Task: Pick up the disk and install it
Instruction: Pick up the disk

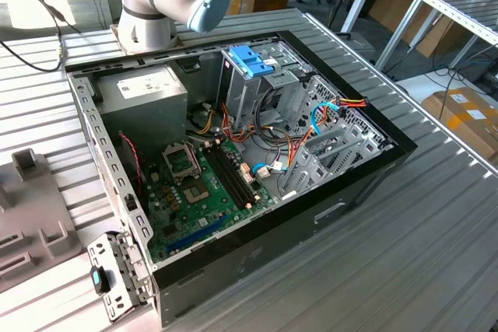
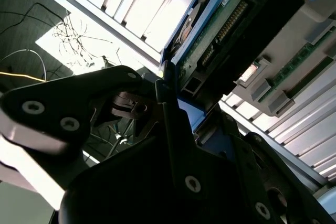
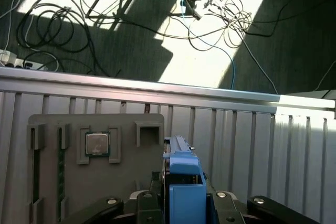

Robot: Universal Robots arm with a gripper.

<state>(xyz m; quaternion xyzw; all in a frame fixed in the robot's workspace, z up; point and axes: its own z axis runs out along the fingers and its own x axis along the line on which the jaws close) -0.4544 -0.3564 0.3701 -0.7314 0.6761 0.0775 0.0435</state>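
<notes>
In the first wrist view the disk stands on edge with its blue plastic rail facing the camera. My gripper is shut on it, one black finger on each side. In the second wrist view the disk shows a green circuit board and a blue rail, and a black finger of the gripper presses against its edge. It hangs over a grey fixture plate on the ribbed table. In the exterior view, the open computer case holds a metal drive cage with a blue handle.
A small square processor chip lies in a pocket of the fixture plate. Past the table's edge is floor with loose cables. In the case are a grey power-supply box, a green motherboard and bundled wires. The arm's base stands behind the case.
</notes>
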